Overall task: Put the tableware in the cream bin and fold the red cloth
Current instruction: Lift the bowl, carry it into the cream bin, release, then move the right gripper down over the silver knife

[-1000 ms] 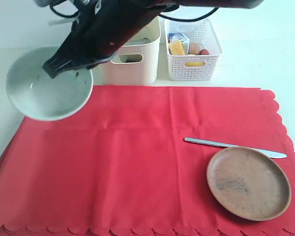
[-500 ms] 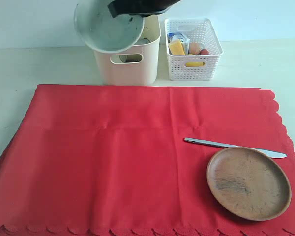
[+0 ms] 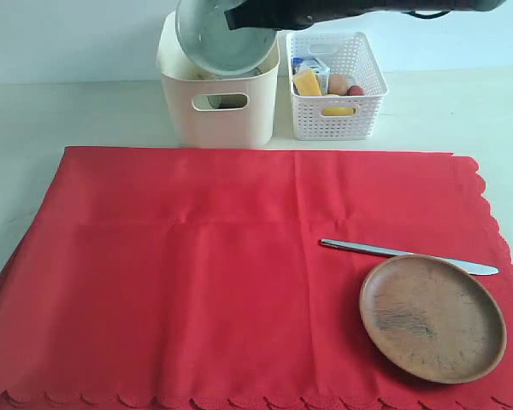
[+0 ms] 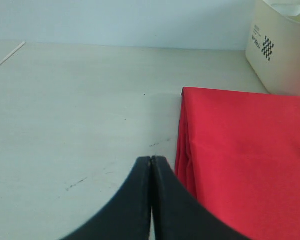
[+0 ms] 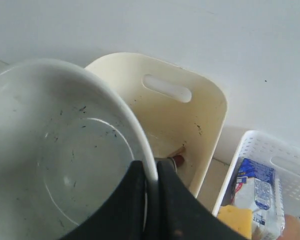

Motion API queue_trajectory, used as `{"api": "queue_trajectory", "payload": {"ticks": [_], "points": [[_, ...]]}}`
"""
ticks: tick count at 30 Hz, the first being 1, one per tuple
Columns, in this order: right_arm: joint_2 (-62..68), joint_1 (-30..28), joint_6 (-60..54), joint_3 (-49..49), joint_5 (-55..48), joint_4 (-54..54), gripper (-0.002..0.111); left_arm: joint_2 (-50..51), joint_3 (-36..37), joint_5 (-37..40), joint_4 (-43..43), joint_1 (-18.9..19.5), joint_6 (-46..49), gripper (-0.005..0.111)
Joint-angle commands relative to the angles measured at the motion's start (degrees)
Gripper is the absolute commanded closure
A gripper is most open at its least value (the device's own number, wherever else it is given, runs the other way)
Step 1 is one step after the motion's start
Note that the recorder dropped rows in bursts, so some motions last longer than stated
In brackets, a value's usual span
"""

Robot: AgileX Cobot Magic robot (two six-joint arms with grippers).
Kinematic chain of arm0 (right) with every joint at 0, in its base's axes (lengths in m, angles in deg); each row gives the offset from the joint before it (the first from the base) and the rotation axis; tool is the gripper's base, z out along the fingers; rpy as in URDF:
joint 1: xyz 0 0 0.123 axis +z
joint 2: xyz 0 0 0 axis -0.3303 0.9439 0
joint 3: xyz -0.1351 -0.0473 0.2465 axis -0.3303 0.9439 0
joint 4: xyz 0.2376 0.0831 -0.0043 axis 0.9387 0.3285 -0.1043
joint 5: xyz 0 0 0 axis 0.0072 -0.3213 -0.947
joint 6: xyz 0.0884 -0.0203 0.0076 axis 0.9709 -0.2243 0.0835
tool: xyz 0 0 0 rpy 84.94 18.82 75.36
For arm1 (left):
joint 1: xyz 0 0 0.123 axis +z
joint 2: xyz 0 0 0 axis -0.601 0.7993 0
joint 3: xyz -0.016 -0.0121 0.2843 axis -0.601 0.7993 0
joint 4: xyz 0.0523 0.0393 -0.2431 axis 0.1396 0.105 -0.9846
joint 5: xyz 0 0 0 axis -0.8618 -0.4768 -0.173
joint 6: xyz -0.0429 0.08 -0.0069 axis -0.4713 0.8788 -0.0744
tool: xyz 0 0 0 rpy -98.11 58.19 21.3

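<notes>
My right gripper [image 3: 234, 17] [image 5: 151, 172] is shut on the rim of the pale green-white bowl [image 3: 215, 36] [image 5: 65, 160]. It holds the bowl tilted over the open top of the cream bin [image 3: 215, 107] [image 5: 190, 125]. A steel item [image 3: 221, 102] shows through the bin's handle cut-out. The red cloth [image 3: 197, 273] [image 4: 245, 150] lies spread flat on the table. On its right part rest the metal knife [image 3: 406, 252] and the round brown wooden plate [image 3: 433, 318]. My left gripper [image 4: 151, 160] is shut on nothing, over bare table beside the cloth's edge.
A white lattice basket [image 3: 335, 120] [image 5: 290, 150] stands right of the bin, holding a milk carton [image 5: 259, 192], a cheese wedge [image 3: 306, 82] and other food. A pale wall runs close behind both containers.
The right arm has carried the bowl from above the cloth's far left corner up and rightward, to just over the cream bin. The knife, plate and cloth have not moved.
</notes>
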Motion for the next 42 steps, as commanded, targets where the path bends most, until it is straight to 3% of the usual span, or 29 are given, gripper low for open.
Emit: {"api": "queue_trajectory", "payload": {"ticks": [1, 20, 22, 34, 38, 42], "points": [[2.5, -0.3, -0.3, -0.6, 8.0, 0.3, 0.108, 0.5, 0.0, -0.4, -0.3, -0.1, 0.0, 0.106], [7.6, -0.2, -0.3, -0.6, 12.6, 0.3, 0.108, 0.5, 0.0, -0.4, -0.3, -0.1, 0.0, 0.106], [7.6, -0.2, -0.2, -0.6, 13.0, 0.4, 0.102, 0.5, 0.0, -0.4, -0.3, -0.1, 0.0, 0.106], [6.2, 0.1, -0.1, -0.6, 11.2, 5.3, 0.047, 0.5, 0.0, -0.4, -0.3, -0.1, 0.0, 0.106], [2.4, 0.1, -2.0, -0.6, 1.8, 4.3, 0.045, 0.5, 0.0, -0.4, -0.3, -0.1, 0.0, 0.106], [-1.8, 0.1, -3.4, -0.6, -6.9, 0.2, 0.052, 0.5, 0.0, -0.4, -0.3, -0.1, 0.0, 0.106]]}}
